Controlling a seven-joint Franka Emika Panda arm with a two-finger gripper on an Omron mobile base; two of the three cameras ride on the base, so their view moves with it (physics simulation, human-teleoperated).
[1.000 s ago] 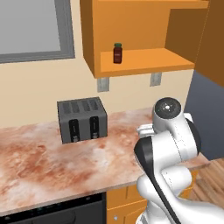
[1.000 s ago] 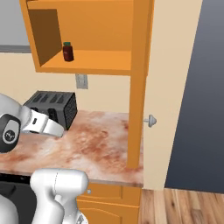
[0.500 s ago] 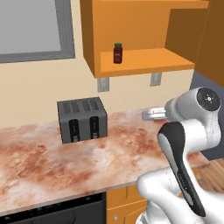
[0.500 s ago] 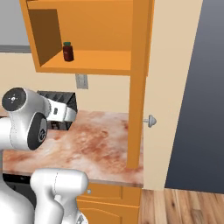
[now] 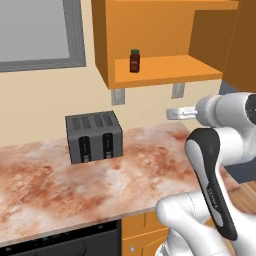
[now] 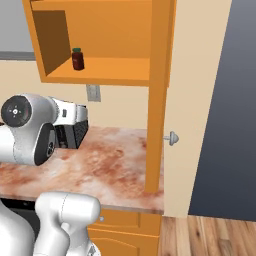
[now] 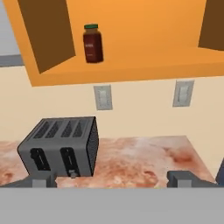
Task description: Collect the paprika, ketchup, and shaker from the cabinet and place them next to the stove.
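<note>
Small squat dark-red paprika jar with green lid (image 7: 93,43) upright on the shelf of the orange wooden wall cabinet (image 7: 144,57), above and left of the two-finger gripper (image 7: 111,178), jaws fully open, holding nothing, over the counter.

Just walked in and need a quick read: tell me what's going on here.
The robot arm is working toward the paprika, a small green-lidded jar standing alone on the shelf of the open orange cabinet. Its gripper hangs above the counter with jaws open, holding nothing. A toaster sits on the counter below the shelf.
</note>
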